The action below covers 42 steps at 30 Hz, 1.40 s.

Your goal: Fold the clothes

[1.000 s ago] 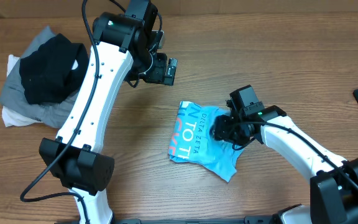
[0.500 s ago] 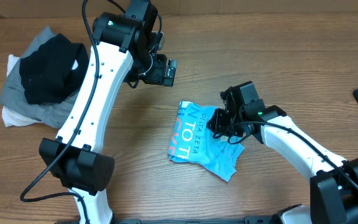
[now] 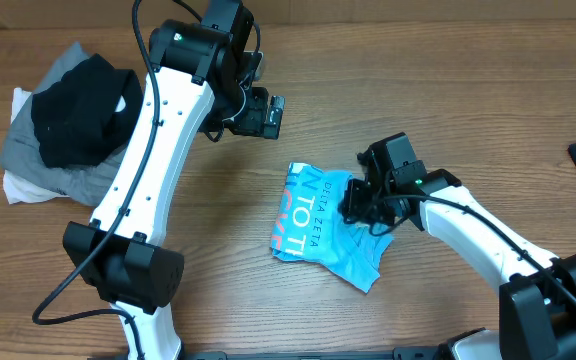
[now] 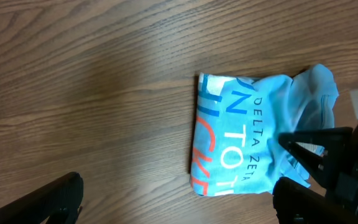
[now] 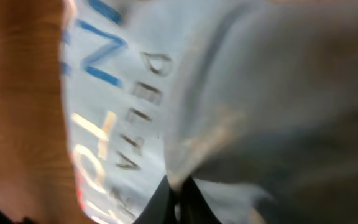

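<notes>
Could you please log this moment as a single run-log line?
right gripper: shut on light-blue T-shirt | left gripper: open, off the shirt | garment pile: beside left arm

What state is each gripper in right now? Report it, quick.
Left gripper: open, holding nothing.
Right gripper: closed, pinching the light-blue T-shirt.

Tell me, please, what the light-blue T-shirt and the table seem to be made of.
The light-blue T-shirt looks like thin, matte knit fabric, probably cotton or a blend: it folds and wrinkles softly, and its letters are printed flat. The table shows brown wood grain with a faint sheen; whether it is solid wood or laminate cannot be told.
</notes>
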{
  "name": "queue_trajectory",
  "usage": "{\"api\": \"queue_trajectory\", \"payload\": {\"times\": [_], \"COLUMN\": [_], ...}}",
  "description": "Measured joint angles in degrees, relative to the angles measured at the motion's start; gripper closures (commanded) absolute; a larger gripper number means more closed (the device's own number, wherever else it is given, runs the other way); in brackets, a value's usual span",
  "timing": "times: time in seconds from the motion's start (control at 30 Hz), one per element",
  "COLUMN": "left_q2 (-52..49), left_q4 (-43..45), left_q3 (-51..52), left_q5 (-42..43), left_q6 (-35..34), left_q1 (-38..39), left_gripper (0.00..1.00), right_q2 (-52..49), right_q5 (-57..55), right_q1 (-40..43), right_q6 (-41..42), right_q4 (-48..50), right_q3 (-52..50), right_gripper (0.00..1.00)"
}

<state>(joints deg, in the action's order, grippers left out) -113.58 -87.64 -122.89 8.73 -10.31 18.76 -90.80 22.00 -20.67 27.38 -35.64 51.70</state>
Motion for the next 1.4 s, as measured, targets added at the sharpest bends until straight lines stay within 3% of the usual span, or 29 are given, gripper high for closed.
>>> {"api": "queue_trajectory", "payload": {"times": [0.13, 0.27, 0.37, 0.47, 0.6, 0.7, 0.77, 0.83, 1.0, 1.13, 1.3, 1.4], "left_q2": [0.0, 0.0, 0.0, 0.0, 0.0, 0.0, 0.0, 0.0, 0.0, 0.0, 0.0, 0.0], "left_q4": [0.3, 0.9, 1.1, 1.1, 1.1, 1.1, 1.1, 1.0, 0.4, 0.4, 0.4, -0.2], "left_q3": [0.0, 0.0, 0.0, 0.0, 0.0, 0.0, 0.0, 0.0, 0.0, 0.0, 0.1, 1.3], "left_q5": [0.0, 0.0, 0.0, 0.0, 0.0, 0.0, 0.0, 0.0, 0.0, 0.0, 0.0, 0.0], "left_q6": [0.0, 0.0, 0.0, 0.0, 0.0, 0.0, 0.0, 0.0, 0.0, 0.0, 0.0, 0.0], "left_q1": [0.0, 0.0, 0.0, 0.0, 0.0, 0.0, 0.0, 0.0, 0.0, 0.0, 0.0, 0.0], "left_gripper": [0.0, 0.0, 0.0, 0.0, 0.0, 0.0, 0.0, 0.0, 0.0, 0.0, 0.0, 0.0], "right_q2": [0.0, 0.3, 1.2, 1.4, 1.3, 1.3, 1.0, 0.6, -0.1, -0.1, -1.8, -4.2], "right_q5": [-3.5, -7.4, -9.0, -9.6, -10.1, -10.3, -10.5, -10.4, -10.4, -9.7, -7.2, -7.6], "right_q1": [2.4, 4.5, 4.9, 5.2, 6.2, 6.8, 7.0, 7.1, 7.9, 7.9, 7.5, 7.2], "right_q6": [-3.1, -5.6, -7.0, -7.5, -7.5, -6.8, -6.5, -6.3, -7.6, -8.7, -9.6, -9.2], "right_q4": [-10.7, -20.0, -21.5, -20.5, -16.0, -12.7, -11.7, -12.0, -12.6, -10.9, -5.6, -6.7], "right_q3": [3.1, 9.6, 12.2, 12.3, 12.0, 10.7, 9.4, 8.8, 7.7, 7.7, 7.6, 7.6], "right_gripper": [0.91, 0.6, 0.52, 0.55, 0.66, 0.67, 0.81, 0.8, 0.6, 0.57, 0.96, 0.96]}}
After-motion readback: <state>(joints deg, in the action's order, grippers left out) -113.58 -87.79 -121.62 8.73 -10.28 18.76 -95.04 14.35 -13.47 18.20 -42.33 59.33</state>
